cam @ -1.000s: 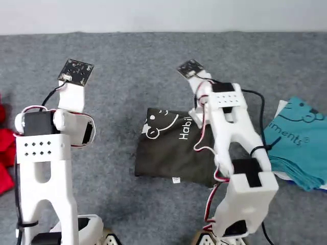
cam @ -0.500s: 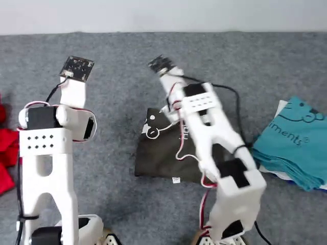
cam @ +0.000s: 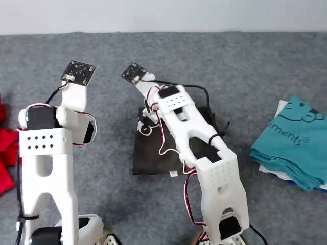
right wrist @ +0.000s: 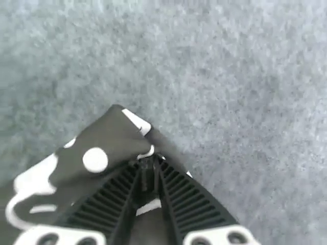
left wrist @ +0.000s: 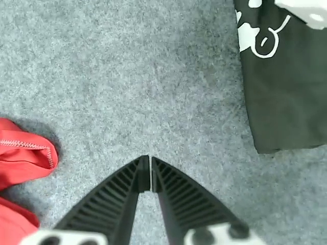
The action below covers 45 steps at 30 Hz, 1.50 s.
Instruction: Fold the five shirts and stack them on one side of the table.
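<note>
Grey table (cam: pixel 102 56), high view: your folded black shirt (cam: pixel 150 158) lay at centre, partly hidden under the right arm (cam: pixel 204 143); teal stack (cam: pixel 291 143) at one side, red shirts (cam: pixel 4 153) cut off opposite. Left wrist view: left jaws closed, empty. Right wrist view: right jaws shut and empty, touching the black shirt's corner; stacking it probably demanded you keep its folds.

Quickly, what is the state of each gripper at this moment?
Left gripper: closed, holding nothing.
Right gripper: closed, holding nothing, touching a corner of the black shirt.
</note>
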Each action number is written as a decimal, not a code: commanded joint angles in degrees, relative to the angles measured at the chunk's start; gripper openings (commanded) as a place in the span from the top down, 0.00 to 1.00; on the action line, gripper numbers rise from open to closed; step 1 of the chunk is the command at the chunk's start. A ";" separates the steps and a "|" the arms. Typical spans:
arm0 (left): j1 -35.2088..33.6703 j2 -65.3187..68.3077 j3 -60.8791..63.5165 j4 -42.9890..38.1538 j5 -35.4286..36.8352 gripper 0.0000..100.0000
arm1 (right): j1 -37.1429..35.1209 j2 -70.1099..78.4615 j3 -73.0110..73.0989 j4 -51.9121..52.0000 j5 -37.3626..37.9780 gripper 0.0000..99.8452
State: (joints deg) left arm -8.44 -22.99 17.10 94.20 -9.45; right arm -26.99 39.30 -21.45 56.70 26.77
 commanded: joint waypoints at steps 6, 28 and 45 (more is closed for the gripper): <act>-0.18 -0.18 -1.36 0.26 -0.09 0.99 | 1.98 -9.98 -7.12 23.60 -3.08 0.99; -0.18 -0.18 -1.36 0.53 -0.09 0.99 | 8.40 -28.53 0.26 45.05 -47.56 0.72; -0.09 -0.09 -1.27 0.44 -0.09 0.99 | 10.86 -28.53 34.90 8.40 -52.40 0.61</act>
State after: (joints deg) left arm -8.44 -22.99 17.10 94.20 -9.45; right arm -15.91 14.07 11.16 70.95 -25.10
